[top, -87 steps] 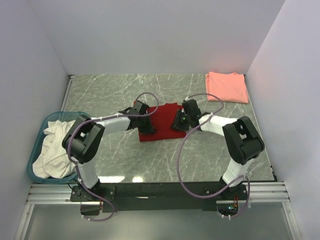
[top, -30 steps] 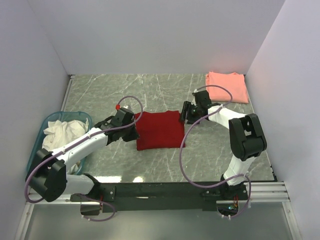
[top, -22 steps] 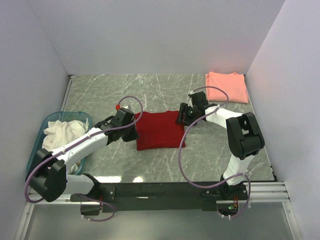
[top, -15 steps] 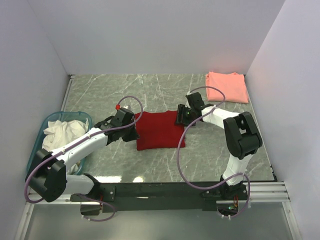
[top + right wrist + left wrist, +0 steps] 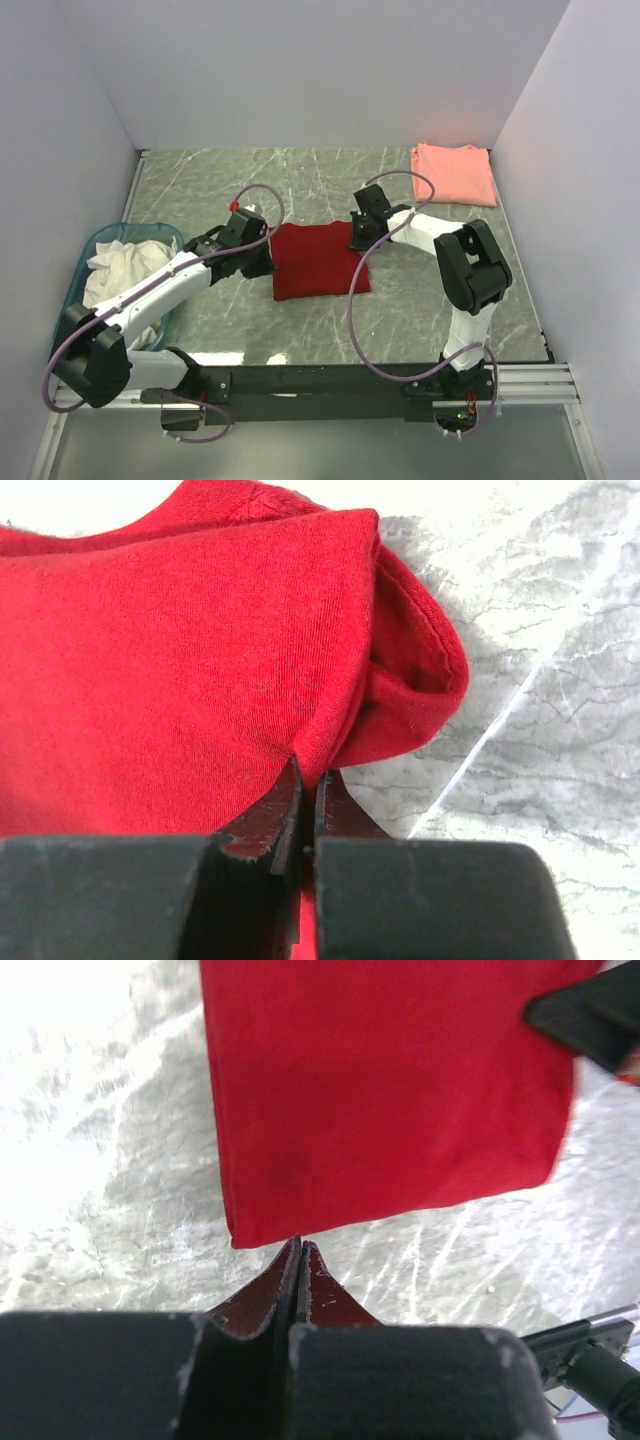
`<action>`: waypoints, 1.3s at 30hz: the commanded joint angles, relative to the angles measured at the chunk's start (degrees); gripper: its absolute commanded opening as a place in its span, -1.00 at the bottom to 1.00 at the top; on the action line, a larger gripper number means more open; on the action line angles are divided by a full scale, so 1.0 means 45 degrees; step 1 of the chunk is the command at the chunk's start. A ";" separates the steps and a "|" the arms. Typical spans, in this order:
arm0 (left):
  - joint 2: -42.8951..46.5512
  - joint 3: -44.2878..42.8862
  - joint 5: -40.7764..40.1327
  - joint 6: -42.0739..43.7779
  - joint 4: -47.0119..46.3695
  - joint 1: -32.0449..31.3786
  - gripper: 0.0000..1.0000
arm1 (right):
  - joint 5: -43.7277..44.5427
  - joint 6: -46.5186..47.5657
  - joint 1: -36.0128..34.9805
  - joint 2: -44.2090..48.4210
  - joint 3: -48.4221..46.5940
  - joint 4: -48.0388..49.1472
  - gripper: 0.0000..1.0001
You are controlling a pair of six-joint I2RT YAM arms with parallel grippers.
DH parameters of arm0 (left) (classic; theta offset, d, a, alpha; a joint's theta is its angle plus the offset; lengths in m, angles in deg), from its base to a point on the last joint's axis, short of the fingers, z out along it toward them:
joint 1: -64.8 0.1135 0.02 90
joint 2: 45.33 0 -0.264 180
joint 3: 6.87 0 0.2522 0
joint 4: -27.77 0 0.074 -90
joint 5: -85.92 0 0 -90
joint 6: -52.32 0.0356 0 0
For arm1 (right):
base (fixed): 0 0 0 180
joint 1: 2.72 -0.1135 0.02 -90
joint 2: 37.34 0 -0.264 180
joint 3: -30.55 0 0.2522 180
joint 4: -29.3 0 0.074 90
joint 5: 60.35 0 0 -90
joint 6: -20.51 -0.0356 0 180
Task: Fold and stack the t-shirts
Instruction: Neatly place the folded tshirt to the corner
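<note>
The deep red t-shirt (image 5: 318,262) lies folded into a rectangle at the table's middle. It also shows in the left wrist view (image 5: 380,1090) and the right wrist view (image 5: 180,650). My left gripper (image 5: 265,258) is shut and empty, its tip (image 5: 298,1248) well above the table by the shirt's left edge. My right gripper (image 5: 357,238) is at the shirt's far right corner, shut (image 5: 310,770) on a fold of the red cloth. The salmon-pink t-shirt (image 5: 455,172) lies folded at the far right corner of the table.
A teal basket (image 5: 100,238) holding white cloth (image 5: 115,285) stands at the left edge. White walls close in the marble table on three sides. The right gripper's dark body shows at the top right of the left wrist view (image 5: 590,1015).
Both grippers left the top of the red shirt, which now lies a little nearer the front. The right gripper then moved left onto the shirt's far right corner and shut on it. The left gripper rose and shifted left.
</note>
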State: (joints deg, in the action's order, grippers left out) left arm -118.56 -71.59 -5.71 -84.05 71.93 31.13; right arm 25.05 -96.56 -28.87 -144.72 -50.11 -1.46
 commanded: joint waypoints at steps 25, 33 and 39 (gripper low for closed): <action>0.3813 0.0466 0.0069 0.2003 0.1234 0.0178 -0.99 | 0.8072 0.5897 0.2802 -0.5162 -1.2944 -0.4623 -1.00; 0.3188 0.0192 -0.0556 0.2745 0.1235 0.0178 -0.99 | 0.9166 0.9139 0.3389 -0.6042 -1.4666 -0.2827 -1.00; 0.2602 0.0328 -0.0634 0.3273 0.1098 0.0197 -0.99 | 0.8777 1.0096 0.3507 -0.5691 -1.4725 -0.1615 -1.00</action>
State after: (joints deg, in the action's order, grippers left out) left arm -106.28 -68.51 -7.44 -71.92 77.81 31.78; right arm 63.29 -56.19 -13.18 -172.26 -113.32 -15.51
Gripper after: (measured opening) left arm 0.013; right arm 0.037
